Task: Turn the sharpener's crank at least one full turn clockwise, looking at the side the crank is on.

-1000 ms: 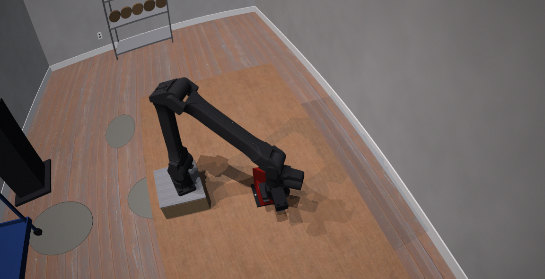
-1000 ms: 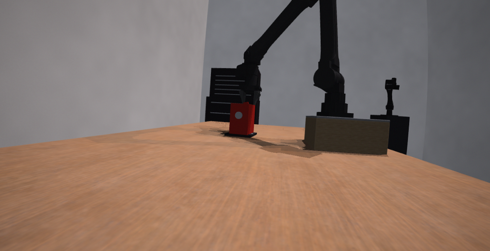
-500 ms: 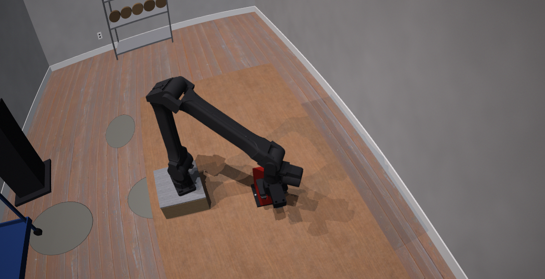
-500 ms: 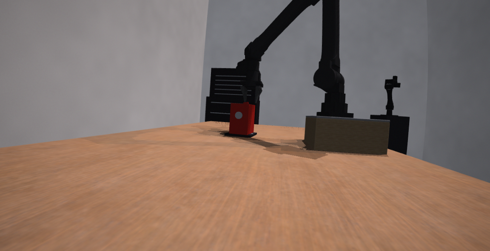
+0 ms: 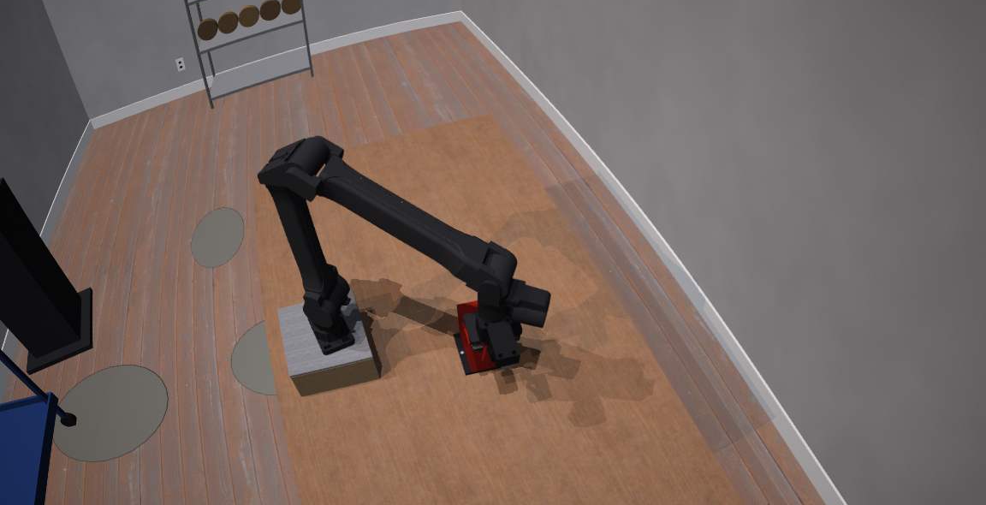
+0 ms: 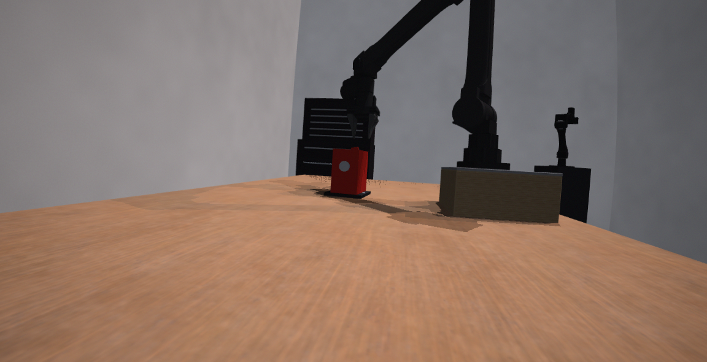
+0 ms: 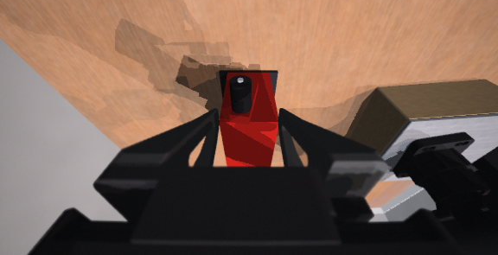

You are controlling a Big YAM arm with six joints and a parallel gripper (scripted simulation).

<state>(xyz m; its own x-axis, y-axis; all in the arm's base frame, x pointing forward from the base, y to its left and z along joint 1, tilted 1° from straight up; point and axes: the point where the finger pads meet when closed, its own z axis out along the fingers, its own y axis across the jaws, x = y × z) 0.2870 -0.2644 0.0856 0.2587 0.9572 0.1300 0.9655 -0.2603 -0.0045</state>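
The red sharpener [image 5: 467, 339] stands on a small black base plate on the brown mat; it also shows in the exterior view [image 6: 349, 170] with a grey disc on its near face. In the wrist view I look down on the sharpener [image 7: 248, 126]. Its black crank knob [image 7: 239, 93] with a pale tip sits just beyond my fingertips. My gripper [image 7: 248, 115] is open, with one finger to each side of the red body and nothing held between them. In the exterior view the gripper [image 6: 362, 130] hangs just above the sharpener's top.
The arm's base stands on a grey-topped wooden block [image 5: 329, 357] to the left of the sharpener. A metal shelf [image 5: 240, 12] stands at the far wall. A black slatted cabinet [image 6: 321, 132] stands behind the sharpener. A blue cart [image 5: 20, 447] and a black panel [image 5: 34, 281] stand at the left.
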